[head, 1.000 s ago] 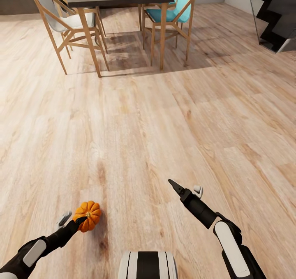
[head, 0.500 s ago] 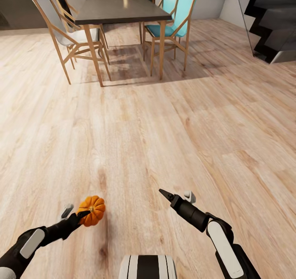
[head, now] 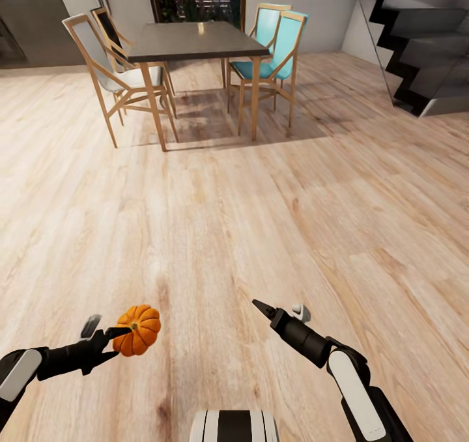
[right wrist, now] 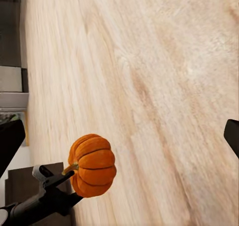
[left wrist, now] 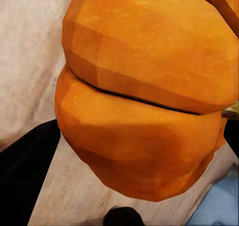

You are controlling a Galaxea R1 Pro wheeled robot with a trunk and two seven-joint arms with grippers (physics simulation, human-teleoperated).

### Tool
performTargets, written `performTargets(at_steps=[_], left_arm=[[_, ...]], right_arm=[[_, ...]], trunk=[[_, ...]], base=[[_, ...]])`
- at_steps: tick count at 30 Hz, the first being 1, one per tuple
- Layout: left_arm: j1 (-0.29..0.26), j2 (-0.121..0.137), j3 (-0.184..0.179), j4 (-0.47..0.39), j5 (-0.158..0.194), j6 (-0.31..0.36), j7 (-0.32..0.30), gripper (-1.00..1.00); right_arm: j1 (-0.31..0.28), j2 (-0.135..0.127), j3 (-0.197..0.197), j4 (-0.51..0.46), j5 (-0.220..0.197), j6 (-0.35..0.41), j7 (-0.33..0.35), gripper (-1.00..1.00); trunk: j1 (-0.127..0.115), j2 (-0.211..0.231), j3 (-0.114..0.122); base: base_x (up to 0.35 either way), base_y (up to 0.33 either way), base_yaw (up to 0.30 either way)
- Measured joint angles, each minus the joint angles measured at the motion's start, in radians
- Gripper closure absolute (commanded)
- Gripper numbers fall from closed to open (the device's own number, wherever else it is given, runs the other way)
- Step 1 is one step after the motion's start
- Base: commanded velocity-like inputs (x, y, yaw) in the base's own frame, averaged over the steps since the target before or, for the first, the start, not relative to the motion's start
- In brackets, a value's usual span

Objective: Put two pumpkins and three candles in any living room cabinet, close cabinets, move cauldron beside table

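The left gripper (head: 107, 335) is clamping an orange pumpkin (head: 136, 330) above the wood floor (head: 260, 207); up close its ribs (left wrist: 144, 96) are crowding the left wrist view. The right gripper (head: 281, 311) is hanging with its jaws apart and nothing between them, while a dark table (head: 195, 40), possibly bare, is standing far ahead.

The pale, matt wood-plank floor (head: 260, 201) shows visible grain and darker knots. The ribbed orange pumpkin (head: 137, 330) at lower left looks smooth with a soft sheen. At the upper centre, the dark matt tabletop (head: 195, 40) rests on light wooden legs; the light-wood-framed chairs (head: 273, 45) on the right carry smooth teal seats.
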Motion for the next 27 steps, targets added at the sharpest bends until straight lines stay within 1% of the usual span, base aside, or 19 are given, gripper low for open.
performTargets(at_steps=[8, 13, 27], left_arm=[[0.000, 0.000, 0.002, 0.000, -0.002, 0.008, 0.000, 1.00], [0.000, 0.000, 0.002, 0.000, -0.004, 0.008, 0.000, 1.00], [0.000, -0.001, 0.000, 0.000, -0.004, 0.007, 0.000, 1.00]], right_arm=[[0.000, 0.000, 0.003, 0.000, 0.001, -0.026, 0.001, -1.00], [0.000, 0.000, 0.004, 0.000, 0.002, -0.026, 0.001, -1.00], [0.000, -0.001, 0.001, 0.000, 0.002, -0.026, 0.001, -1.00]], trunk=[[-0.004, 0.002, 0.031], [-0.006, 0.003, 0.050], [-0.012, 0.006, 0.104]], base=[[-0.034, 0.000, 0.000], [-0.070, 0.000, 0.000], [-0.004, 0.000, 0.000]])
